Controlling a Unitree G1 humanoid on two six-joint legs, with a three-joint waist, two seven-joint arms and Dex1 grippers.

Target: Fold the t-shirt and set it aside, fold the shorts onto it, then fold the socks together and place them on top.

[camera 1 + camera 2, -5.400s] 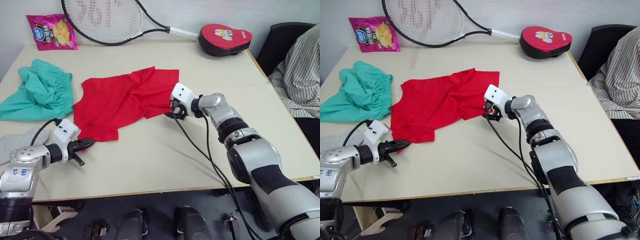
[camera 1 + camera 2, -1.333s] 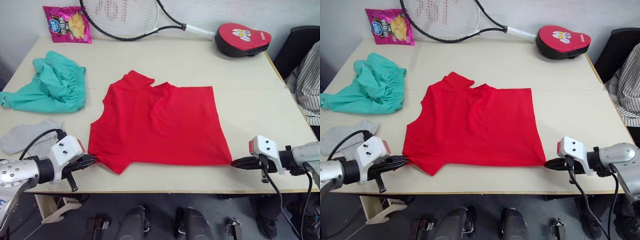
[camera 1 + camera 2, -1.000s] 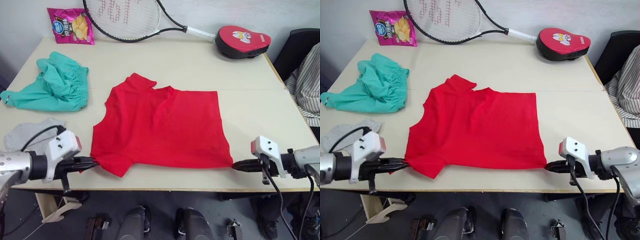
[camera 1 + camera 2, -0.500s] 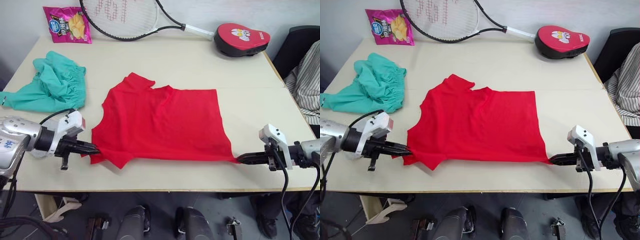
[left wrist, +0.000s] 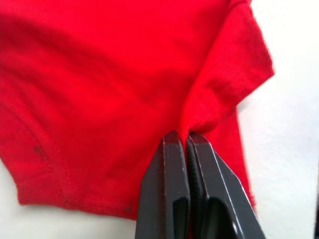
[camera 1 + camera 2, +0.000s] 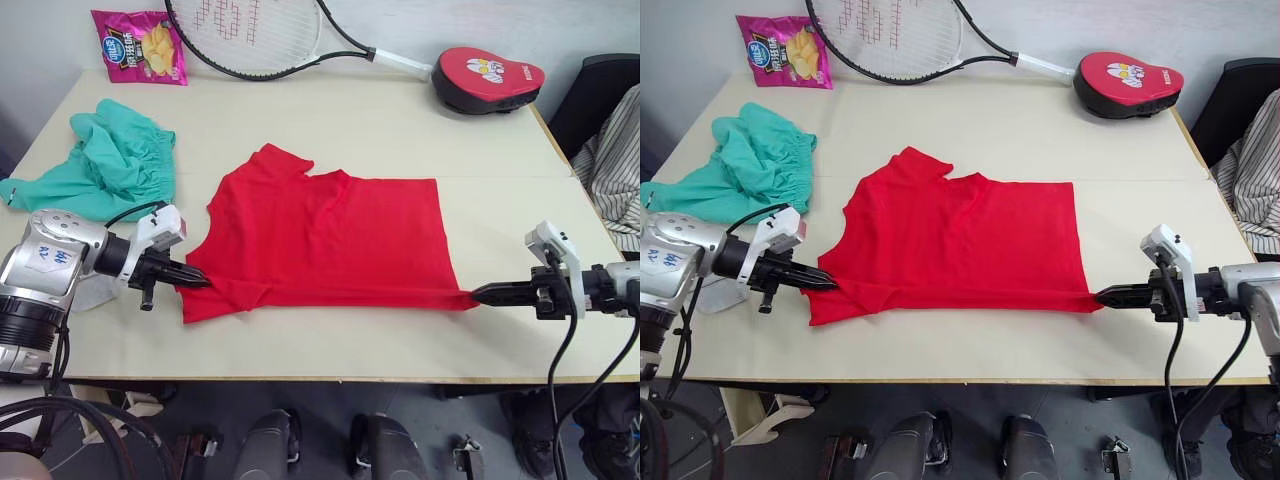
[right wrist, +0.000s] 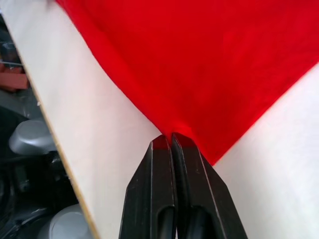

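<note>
- My left gripper (image 6: 205, 283) is closed tight on a pinch of cloth at the sleeve end of the t-shirt (image 6: 325, 235); in its wrist view the hold looks thin, so a hard pull could let the fabric slide out.
- My right gripper (image 6: 476, 295) is clamped on the hem corner at the other end, with the t-shirt spread flat on the counter (image 6: 400, 130) between my two arms.
- If one arm lifts sooner or higher than the other, I judge the near edge will sag and the fold will land crooked or bunched.
- The near edge lies close to the counter's front lip; dragging it towards me could pull cloth over the side.
- The shorts (image 6: 105, 165) lie crumpled just beyond my left arm, apart from the t-shirt; a wide swing there could snag them.
- The socks (image 6: 715, 295) look mostly hidden under my left forearm, so I might drag them along.
</note>
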